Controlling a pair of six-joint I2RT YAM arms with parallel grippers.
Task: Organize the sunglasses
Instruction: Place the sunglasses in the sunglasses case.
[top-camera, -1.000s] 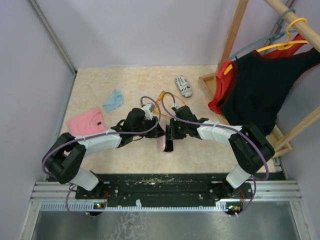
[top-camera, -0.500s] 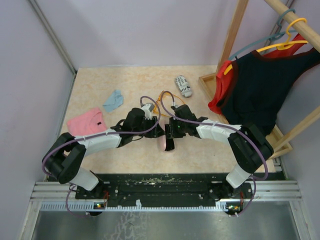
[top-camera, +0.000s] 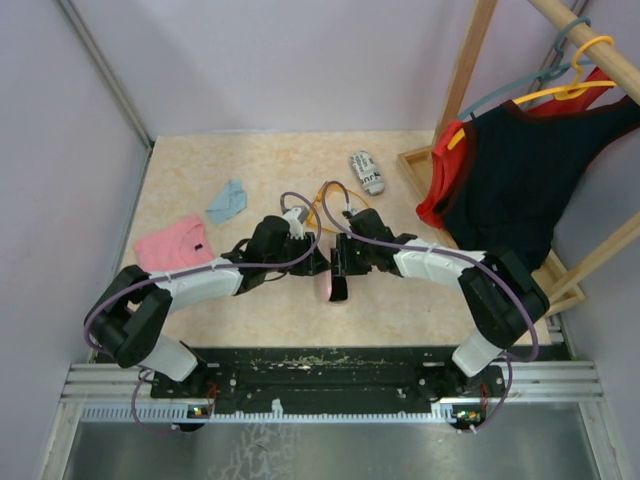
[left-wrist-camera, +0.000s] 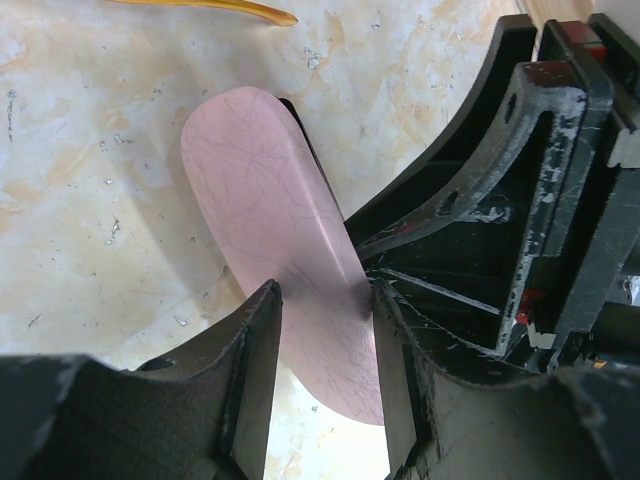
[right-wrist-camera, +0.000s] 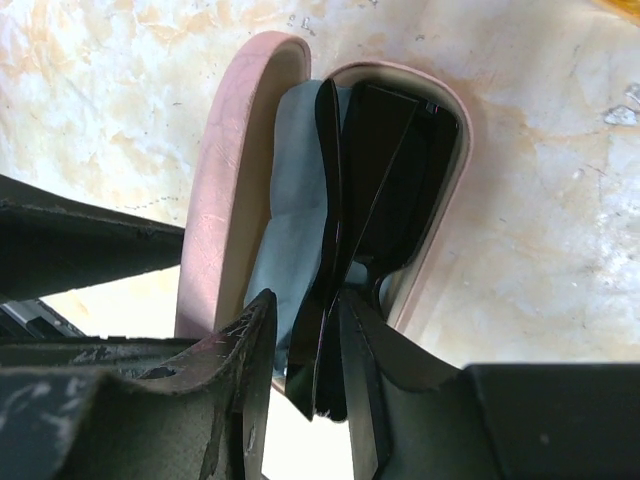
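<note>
The left gripper (left-wrist-camera: 322, 365) pinches the lid of the case (left-wrist-camera: 265, 210), likely to hold it open and steady. The right gripper (right-wrist-camera: 300, 365) straddles the folded black sunglasses (right-wrist-camera: 390, 170), which stand inside the case; whether it presses them cannot be told. The orange pair (left-wrist-camera: 245, 10) lies just beyond on the surface (left-wrist-camera: 90, 150).

No text, brand or number you can read in any view. The black-and-white printed case (top-camera: 367, 172) on the tabletop (top-camera: 260, 160): print too small for you to make out. Up close in your wrist views, the pink case (left-wrist-camera: 270, 230) and the black-framed sunglasses (right-wrist-camera: 385, 170): no legible marking.
</note>
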